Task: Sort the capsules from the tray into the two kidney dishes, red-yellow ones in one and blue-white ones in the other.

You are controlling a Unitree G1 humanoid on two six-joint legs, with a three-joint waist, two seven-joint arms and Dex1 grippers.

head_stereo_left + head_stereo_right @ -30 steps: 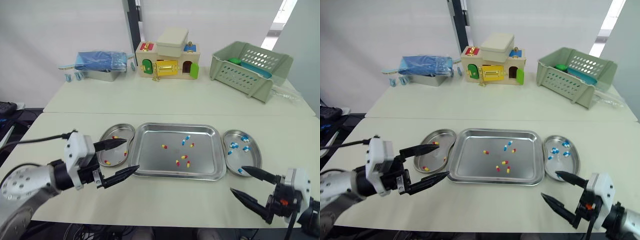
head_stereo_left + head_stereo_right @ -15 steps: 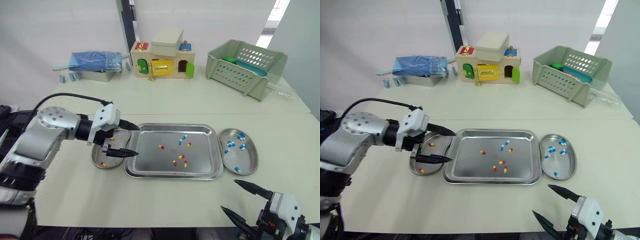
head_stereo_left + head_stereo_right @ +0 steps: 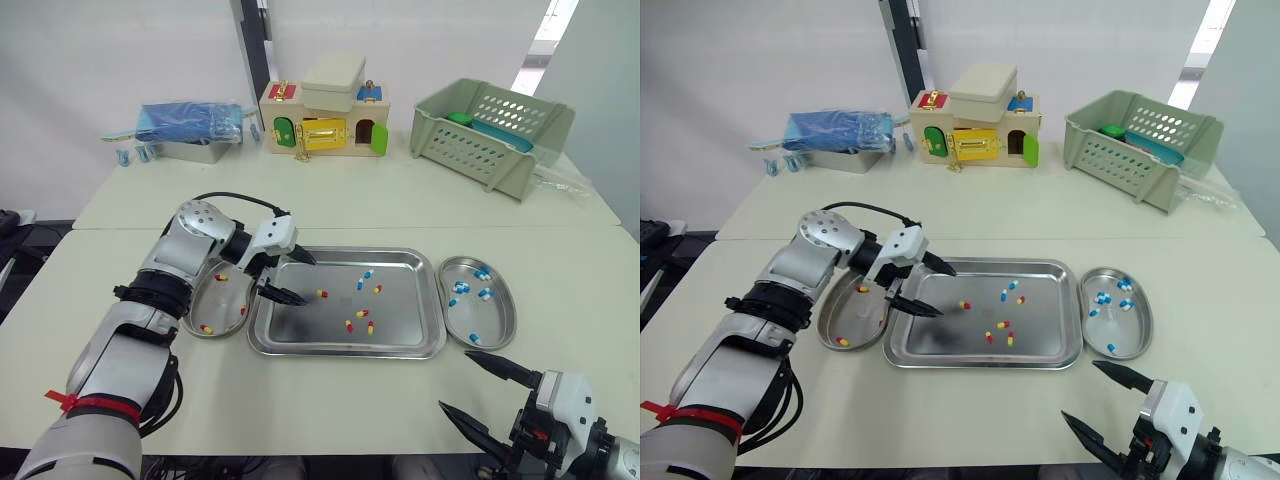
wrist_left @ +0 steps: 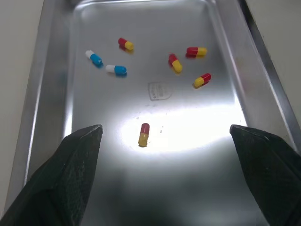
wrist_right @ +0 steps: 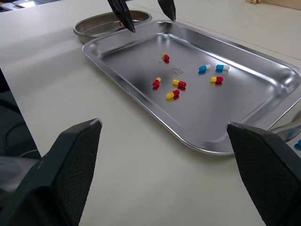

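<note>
I read the left claw (image 3: pixel 310 281) spread and empty over the left end of the tray (image 3: pixel 345 345), with a red-yellow capsule (image 3: pixel 322 294) lying just ahead of it. The right claw (image 3: pixel 456 381) is likewise spread and empty above the worktop (image 3: pixel 330 400), in front of the right kidney dish (image 3: pixel 495 320). That dish holds blue-white capsules (image 3: pixel 487 294); the left kidney dish (image 3: pixel 225 310) holds red-yellow ones.

tray (image 3: pixel 345 351) between dishes (image 3: pixel 497 327), capsules (image 3: pixel 322 294) seemingly in each
</note>
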